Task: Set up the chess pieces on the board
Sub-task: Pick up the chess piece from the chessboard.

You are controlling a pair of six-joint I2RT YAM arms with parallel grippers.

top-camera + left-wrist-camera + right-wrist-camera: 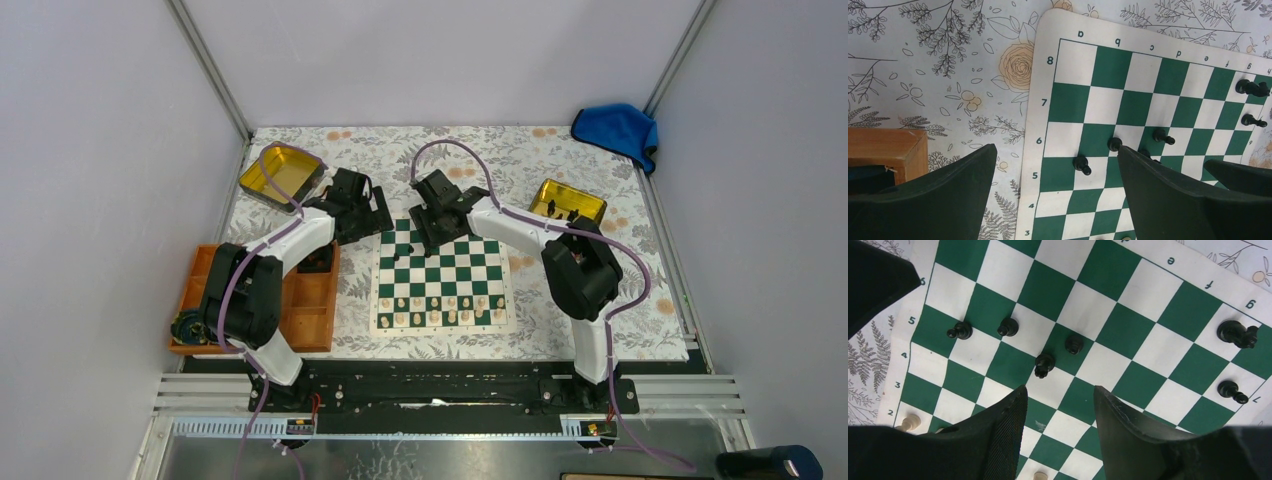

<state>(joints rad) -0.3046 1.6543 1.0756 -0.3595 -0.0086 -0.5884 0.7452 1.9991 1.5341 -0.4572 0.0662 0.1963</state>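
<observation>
Chess pieces (pixel 1044 364): black; four pawns stand loose in mid-board, and a knight is on g8 and another pawn on h7.
Board (pixel 455 272): green and white squares, flat on the middle of the counter (pixel 600 290), closer to its near edge.
Writing: the cream border has letters a to g along one side and numbers 8 down to 2 along another.
Cream pieces (pixel 440 316): lined up in the two rows along the board's near side.
Left fingers (pixel 1057 150): spread apart, empty, above the board's numbered edge.
Right fingers (pixel 1059 390): released, empty, over the board just beside the pawns.
Orange tray (pixel 310 310): near-left corner.
Gold tins (pixel 280 172): one far left, one at the right edge.
Blue cloth (pixel 615 130): far-right corner.
</observation>
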